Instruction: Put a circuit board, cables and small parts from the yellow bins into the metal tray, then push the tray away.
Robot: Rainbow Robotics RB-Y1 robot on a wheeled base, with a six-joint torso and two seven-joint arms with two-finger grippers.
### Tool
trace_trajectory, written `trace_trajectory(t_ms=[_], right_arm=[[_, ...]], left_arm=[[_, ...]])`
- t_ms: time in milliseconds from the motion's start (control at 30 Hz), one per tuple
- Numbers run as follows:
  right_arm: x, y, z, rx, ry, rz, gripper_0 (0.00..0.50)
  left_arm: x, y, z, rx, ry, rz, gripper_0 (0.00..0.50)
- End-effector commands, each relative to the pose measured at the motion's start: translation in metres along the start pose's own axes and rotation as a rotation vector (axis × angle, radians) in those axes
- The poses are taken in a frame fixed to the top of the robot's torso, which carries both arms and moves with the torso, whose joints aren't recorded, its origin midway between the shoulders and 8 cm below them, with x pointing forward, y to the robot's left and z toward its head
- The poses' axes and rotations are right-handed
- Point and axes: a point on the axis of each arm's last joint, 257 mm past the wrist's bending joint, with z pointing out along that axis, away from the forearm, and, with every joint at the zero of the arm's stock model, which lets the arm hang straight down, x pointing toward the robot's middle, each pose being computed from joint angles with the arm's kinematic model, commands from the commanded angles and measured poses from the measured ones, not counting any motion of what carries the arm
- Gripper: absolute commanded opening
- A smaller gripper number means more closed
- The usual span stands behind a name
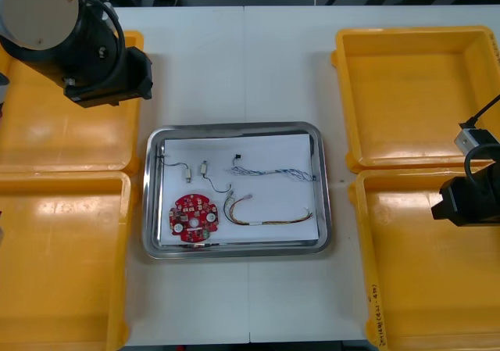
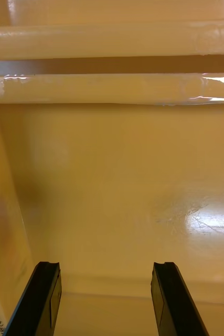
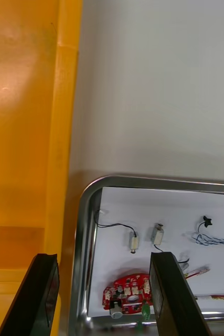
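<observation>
The metal tray point(image 1: 322, 179), white inside, sits mid-table between the yellow bins. In it lie a round red circuit board point(image 1: 194, 218), two small metal parts point(image 1: 195, 170) on a black cable, a twisted blue and white cable point(image 1: 273, 171) and a red and yellow cable point(image 1: 269, 216). My left gripper point(image 3: 102, 294) is open above the tray's far-left corner, over the far left bin's edge; the board point(image 3: 125, 295) and small parts point(image 3: 146, 239) show between its fingers. My right gripper point(image 2: 109, 299) is open over the bare floor of the near right bin point(image 2: 117, 184).
Two yellow bins stand at each side: far left point(image 1: 47, 132), near left point(image 1: 55, 265), far right point(image 1: 414, 93), near right point(image 1: 422, 281). Bare table point(image 1: 246, 69) lies beyond the tray, and a strip point(image 1: 242, 296) in front of it.
</observation>
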Motion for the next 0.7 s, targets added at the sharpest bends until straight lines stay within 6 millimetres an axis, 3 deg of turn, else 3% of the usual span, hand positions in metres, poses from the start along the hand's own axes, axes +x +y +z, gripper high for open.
trace_trajectory(t_ms=[33,367,700], right_arm=[[-0.002,-0.002,-0.008,0.002,-0.032,0.039,0.5],[-0.003,-0.002,-0.008,0.004,-0.034,0.037,0.5],[-0.002,-0.001,-0.008,-0.001,-0.031,0.042,0.5]], left_arm=[[-0.031,0.027,-0.034,-0.034,-0.065,0.075,0.5],[-0.04,0.085,-0.042,-0.114,-0.02,0.135,0.5],[-0.032,0.117,-0.038,-0.147,0.04,0.191,0.5]])
